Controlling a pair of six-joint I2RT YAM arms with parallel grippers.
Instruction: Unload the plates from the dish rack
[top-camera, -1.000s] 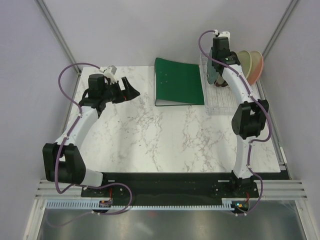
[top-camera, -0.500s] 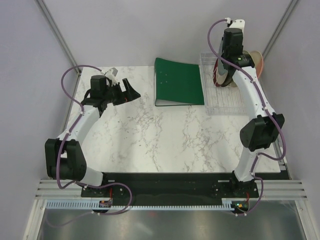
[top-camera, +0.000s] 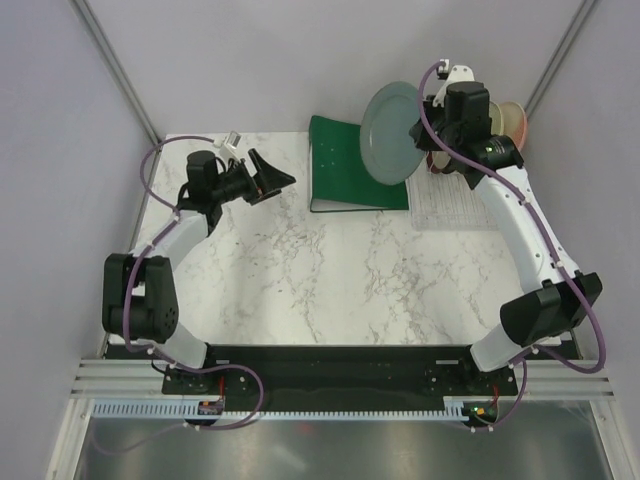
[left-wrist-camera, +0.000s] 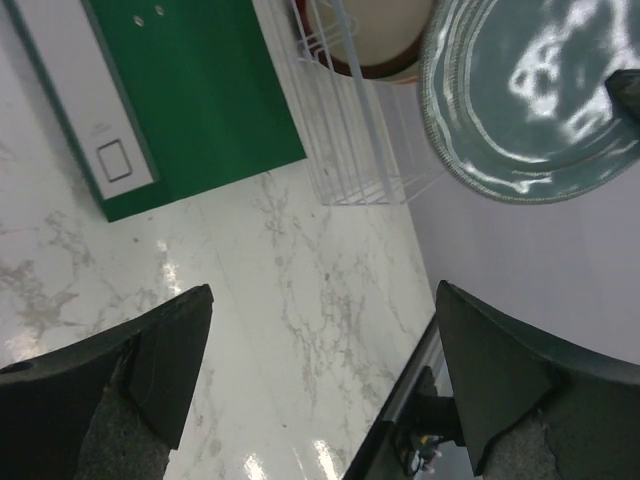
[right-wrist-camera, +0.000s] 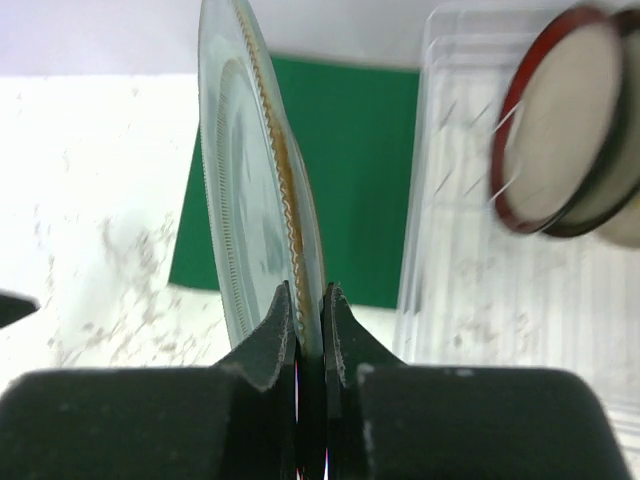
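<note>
My right end effector (right-wrist-camera: 308, 300) is clamped on the rim of the slate grey plate (right-wrist-camera: 240, 200), holding it on edge in the air between the green binder (left-wrist-camera: 200, 90) and the dish rack (right-wrist-camera: 480, 290). My left end effector (left-wrist-camera: 320, 300) hangs wide open above the bench (top-camera: 330, 270). Only the left wrist view catches the binder's spine label (left-wrist-camera: 117, 160), and nothing on it is legible. Farther back, the red-rimmed plate (right-wrist-camera: 560, 130) stands in the rack.

Binder (top-camera: 340, 165) left of dish rack (top-camera: 455, 207)

marble table (top-camera: 330, 270), green binder (top-camera: 350, 170), white dish rack (top-camera: 455, 205)
</note>
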